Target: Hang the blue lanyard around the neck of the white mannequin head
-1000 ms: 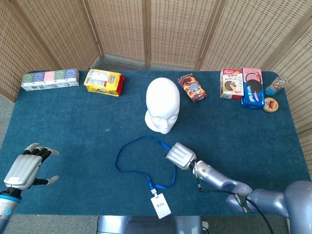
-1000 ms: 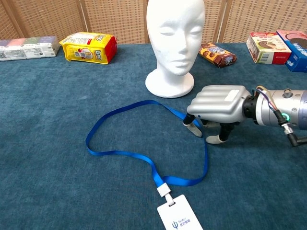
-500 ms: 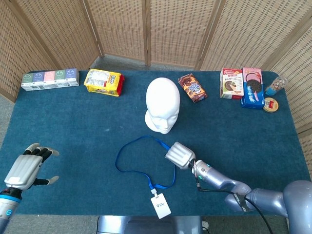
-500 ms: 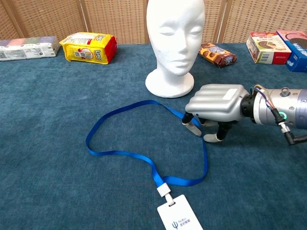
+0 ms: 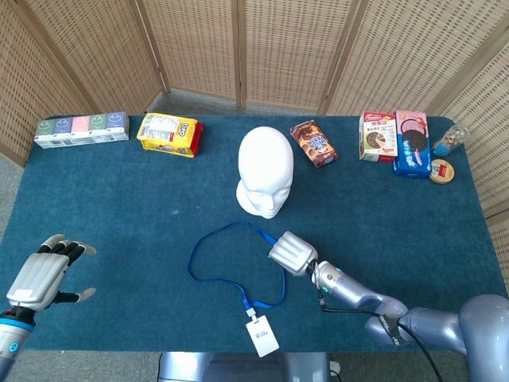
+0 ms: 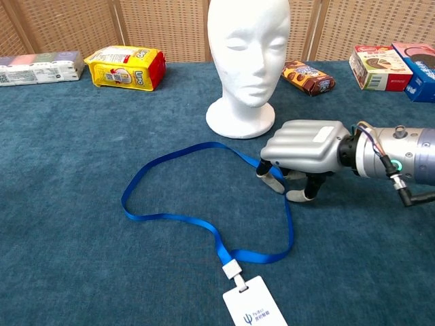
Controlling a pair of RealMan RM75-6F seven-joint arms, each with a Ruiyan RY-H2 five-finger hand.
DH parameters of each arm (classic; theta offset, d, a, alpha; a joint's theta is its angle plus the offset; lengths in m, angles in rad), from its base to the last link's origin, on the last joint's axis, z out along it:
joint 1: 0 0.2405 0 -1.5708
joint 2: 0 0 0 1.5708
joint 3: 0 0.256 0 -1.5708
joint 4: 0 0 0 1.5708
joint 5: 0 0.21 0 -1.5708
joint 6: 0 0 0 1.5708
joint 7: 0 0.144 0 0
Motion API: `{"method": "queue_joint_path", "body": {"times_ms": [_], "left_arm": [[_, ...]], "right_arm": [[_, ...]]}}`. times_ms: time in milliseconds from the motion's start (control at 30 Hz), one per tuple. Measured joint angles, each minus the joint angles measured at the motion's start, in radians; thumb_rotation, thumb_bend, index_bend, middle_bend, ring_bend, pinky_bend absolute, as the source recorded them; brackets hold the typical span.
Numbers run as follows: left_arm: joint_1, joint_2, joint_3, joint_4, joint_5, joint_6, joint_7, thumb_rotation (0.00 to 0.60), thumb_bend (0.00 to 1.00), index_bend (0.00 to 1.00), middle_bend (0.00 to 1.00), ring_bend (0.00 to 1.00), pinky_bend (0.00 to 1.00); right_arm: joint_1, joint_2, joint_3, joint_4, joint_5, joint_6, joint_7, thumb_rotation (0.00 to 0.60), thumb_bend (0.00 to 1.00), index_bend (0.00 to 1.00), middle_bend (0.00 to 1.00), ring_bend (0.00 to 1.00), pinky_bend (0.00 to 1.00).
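blue ribbon lanyard (image 6: 204, 227) flat on bench, unhung | white foam mannequin head (image 6: 247, 51) bare | right hand (image 6: 302, 151) fingers (image 6: 274, 183) curled over strap, grip unclear | left hand (image 5: 38, 276) spread, empty

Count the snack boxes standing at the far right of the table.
2, clustered together: a red and white box on the left and a pink and blue box beside it. Others could be hidden behind them.

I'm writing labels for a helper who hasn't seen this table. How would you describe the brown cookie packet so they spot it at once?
Start at the white mannequin head mid-table on the blue tablecloth. Just to its right, toward the wicker screen, lies the brown cookie packet, flat and angled. It is the only dark brown wrapper; the snacks further right are upright boxes.
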Motion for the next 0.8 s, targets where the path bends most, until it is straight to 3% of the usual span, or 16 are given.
{"method": "queue_joint_path", "body": {"times_ms": [600, 800], "left_arm": [[-0.008, 0.002, 0.000, 0.006, 0.004, -0.011, 0.002, 0.500, 0.09, 0.31, 0.34, 0.25, 0.13], [-0.030, -0.010, -0.011, 0.027, 0.035, -0.017, 0.027, 0.509, 0.10, 0.31, 0.41, 0.32, 0.23]], "right_arm": [[-0.011, -0.007, 0.000, 0.002, 0.008, 0.017, 0.008, 0.600, 0.43, 0.59, 1.00, 1.00, 1.00], [-0.018, -0.003, 0.001, -0.012, 0.013, 0.027, 0.009, 0.600, 0.44, 0.60, 1.00, 1.00, 1.00]]}}
